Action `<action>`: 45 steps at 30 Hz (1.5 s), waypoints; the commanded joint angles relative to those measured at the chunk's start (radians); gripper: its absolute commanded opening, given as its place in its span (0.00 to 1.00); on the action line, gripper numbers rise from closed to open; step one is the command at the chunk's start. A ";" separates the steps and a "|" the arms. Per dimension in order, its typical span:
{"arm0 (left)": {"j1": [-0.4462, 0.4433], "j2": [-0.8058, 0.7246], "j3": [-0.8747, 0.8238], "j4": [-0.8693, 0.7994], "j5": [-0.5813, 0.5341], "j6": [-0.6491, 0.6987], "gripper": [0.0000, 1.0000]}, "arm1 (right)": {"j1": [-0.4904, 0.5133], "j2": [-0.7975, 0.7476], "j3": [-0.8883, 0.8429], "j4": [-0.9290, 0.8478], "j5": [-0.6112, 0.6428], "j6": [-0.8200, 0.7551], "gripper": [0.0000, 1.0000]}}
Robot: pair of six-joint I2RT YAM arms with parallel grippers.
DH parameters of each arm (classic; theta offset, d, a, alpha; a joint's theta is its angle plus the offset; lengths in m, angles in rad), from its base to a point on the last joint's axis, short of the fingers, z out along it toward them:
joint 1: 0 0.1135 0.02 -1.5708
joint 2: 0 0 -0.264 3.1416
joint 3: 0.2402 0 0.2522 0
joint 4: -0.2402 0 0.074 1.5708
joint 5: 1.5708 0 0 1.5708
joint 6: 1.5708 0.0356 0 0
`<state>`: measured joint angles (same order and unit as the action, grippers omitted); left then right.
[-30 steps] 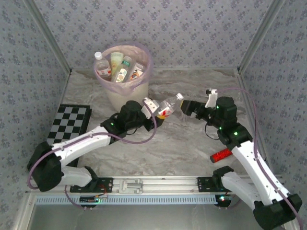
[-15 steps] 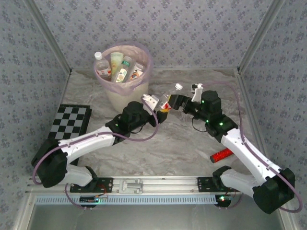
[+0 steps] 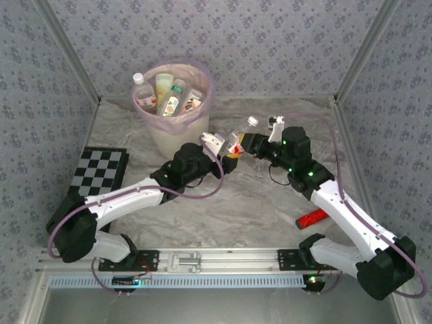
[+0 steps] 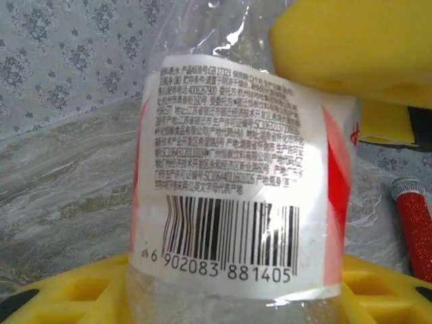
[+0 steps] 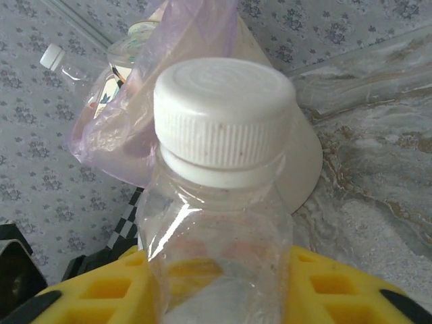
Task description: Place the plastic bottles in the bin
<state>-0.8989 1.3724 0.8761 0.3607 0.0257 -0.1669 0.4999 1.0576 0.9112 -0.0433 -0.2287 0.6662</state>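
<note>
In the left wrist view the red-white bottle [image 4: 243, 202] is cut off at top and bottom. The bin [image 3: 169, 138] hides the lower parts of the bottles [image 3: 167, 94] inside it.

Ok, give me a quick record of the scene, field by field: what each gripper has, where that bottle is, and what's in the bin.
left gripper: closed on the red-white labelled bottle, at its lower end
right gripper: closed on the same bottle, just below its white cap
bottle position: held off the table between the two arms, right of the bin
bin contents: several bottles, one poking above the rim
also on table: red cylinder by the right arm's base; checkerboard at left
</note>
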 commanded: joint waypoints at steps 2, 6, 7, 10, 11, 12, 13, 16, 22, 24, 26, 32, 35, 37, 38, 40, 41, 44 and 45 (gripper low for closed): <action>-0.019 -0.077 0.006 -0.033 0.042 0.017 0.69 | -0.023 -0.018 0.056 -0.040 0.044 -0.056 0.34; -0.018 -0.161 0.057 -0.174 -0.027 0.010 0.98 | -0.052 -0.052 0.069 -0.100 0.063 -0.102 0.31; -0.019 -0.192 0.074 -0.221 -0.058 0.003 0.99 | -0.062 -0.066 0.071 -0.117 0.071 -0.112 0.31; 0.002 -0.280 0.143 -0.403 -0.206 -0.038 0.99 | -0.097 -0.103 0.072 -0.170 0.105 -0.145 0.28; 0.039 -0.308 0.175 -0.483 -0.242 -0.088 0.99 | -0.112 -0.117 0.071 -0.189 0.111 -0.157 0.28; 0.109 -0.334 0.204 -0.574 -0.231 -0.175 0.99 | -0.127 -0.131 0.068 -0.206 0.112 -0.165 0.28; 0.200 -0.348 0.230 -0.658 -0.162 -0.258 0.98 | -0.139 -0.144 0.066 -0.217 0.112 -0.174 0.28; 0.475 -0.422 0.211 -0.696 0.093 -0.433 0.93 | -0.162 -0.192 0.047 -0.250 0.119 -0.203 0.28; 0.730 -0.475 0.175 -0.677 0.110 -0.537 0.83 | -0.191 -0.285 0.018 -0.325 0.149 -0.227 0.26; 0.785 -0.433 0.180 -0.657 0.125 -0.553 0.80 | -0.199 -0.305 0.017 -0.349 0.148 -0.231 0.26; 0.814 -0.372 0.203 -0.649 0.132 -0.555 0.77 | -0.205 -0.317 0.020 -0.373 0.145 -0.237 0.26; 0.831 -0.233 0.278 -0.622 0.204 -0.566 0.70 | -0.216 -0.336 0.053 -0.357 0.148 -0.260 0.22; 0.830 -0.214 0.280 -0.610 0.213 -0.569 0.68 | -0.215 -0.298 0.106 -0.253 0.113 -0.256 0.21; 0.830 -0.198 0.293 -0.626 0.225 -0.557 0.64 | -0.214 -0.254 0.149 -0.153 0.072 -0.236 0.20; 0.831 -0.183 0.304 -0.643 0.233 -0.544 0.63 | -0.208 -0.226 0.168 -0.085 0.054 -0.221 0.20; 0.830 -0.150 0.336 -0.693 0.253 -0.507 0.59 | -0.185 -0.167 0.202 0.040 0.039 -0.204 0.20; 0.830 -0.132 0.356 -0.730 0.259 -0.487 0.58 | -0.167 -0.135 0.228 0.092 0.038 -0.214 0.20; 0.831 -0.095 0.404 -0.808 0.269 -0.438 0.50 | -0.097 -0.035 0.322 0.201 0.090 -0.313 0.20; 0.831 -0.086 0.416 -0.823 0.274 -0.428 0.47 | -0.073 -0.002 0.342 0.235 0.115 -0.353 0.20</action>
<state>-0.0719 1.2652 1.2438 -0.3702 0.2615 -0.6598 0.3767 1.0004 1.1782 -0.0170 -0.1448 0.4068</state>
